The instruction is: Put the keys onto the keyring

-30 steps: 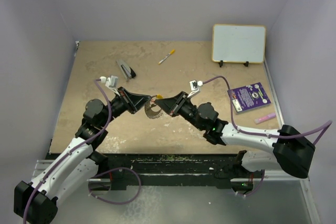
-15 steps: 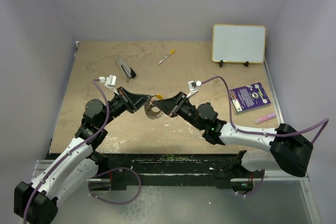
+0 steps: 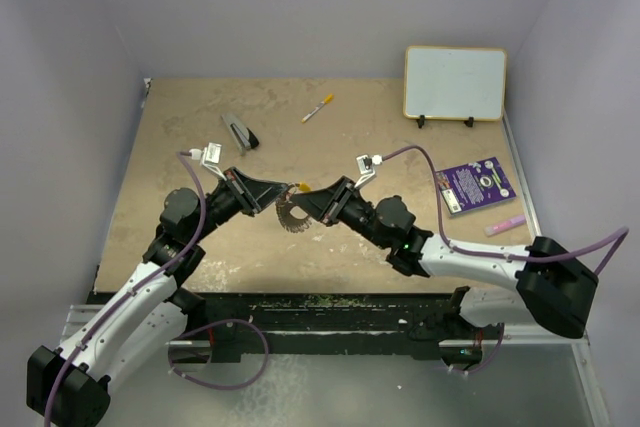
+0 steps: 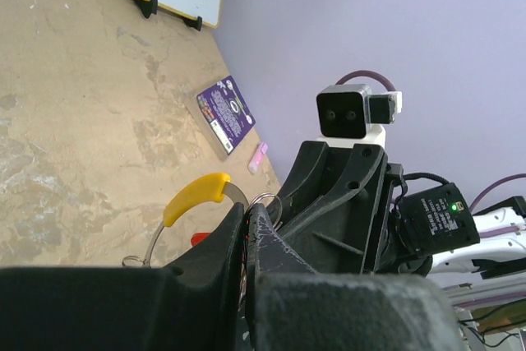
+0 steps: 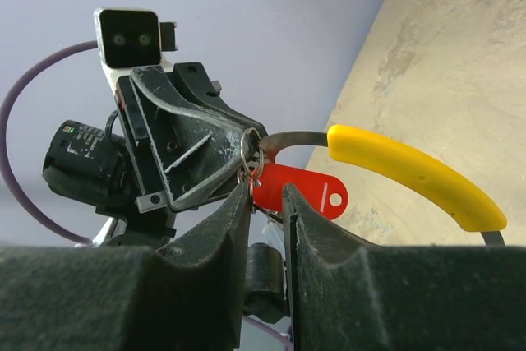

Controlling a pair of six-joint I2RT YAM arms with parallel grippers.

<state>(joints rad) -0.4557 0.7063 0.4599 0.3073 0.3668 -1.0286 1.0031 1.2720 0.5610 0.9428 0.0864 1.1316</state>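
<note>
The keyring (image 3: 292, 213), a wire ring strung with silver pieces, hangs above the table between both grippers. Its yellow arc (image 4: 196, 197) (image 5: 415, 174) shows in both wrist views. My left gripper (image 3: 283, 194) (image 4: 245, 210) is shut on the keyring's wire just below that arc. The keys' small split ring (image 5: 251, 152) is hooked round the wire's end, with the red tag (image 5: 300, 191) hanging from it. My right gripper (image 3: 305, 197) (image 5: 265, 191) stands slightly open, its jaws a narrow gap apart, and the tag shows just beyond the tips. The keys' blades are hidden.
A whiteboard (image 3: 455, 82) stands at the back right. A purple booklet (image 3: 474, 185) and a pink eraser (image 3: 504, 224) lie on the right. A yellow-tipped marker (image 3: 318, 107) and a grey-black stapler-like tool (image 3: 239, 132) lie further back.
My right gripper's jaws have parted a little and the arm has edged left towards the left gripper. The left gripper stays shut on the keyring.
</note>
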